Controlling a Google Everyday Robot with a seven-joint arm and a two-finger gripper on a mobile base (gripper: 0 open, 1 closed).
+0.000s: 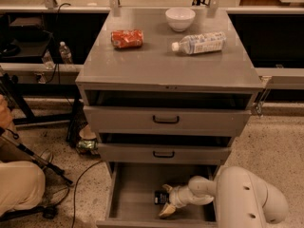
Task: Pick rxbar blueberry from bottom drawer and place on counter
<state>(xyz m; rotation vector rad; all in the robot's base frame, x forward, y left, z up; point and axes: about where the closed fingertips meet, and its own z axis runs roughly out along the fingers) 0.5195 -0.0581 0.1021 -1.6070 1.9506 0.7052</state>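
Observation:
The bottom drawer is pulled open at the foot of the grey cabinet, grey inside. The rxbar blueberry, a small dark wrapper, lies on the drawer floor near its middle. My gripper reaches down into the drawer from the right, its pale fingers spread on either side of the bar's right end. The fingers stand open around the bar. The white arm enters from the lower right. The counter is the grey cabinet top above.
On the counter lie a crushed red-orange can, a white bowl and a water bottle on its side. Two shallower drawers with black handles sit above the open one. A person's leg and cables are at the left.

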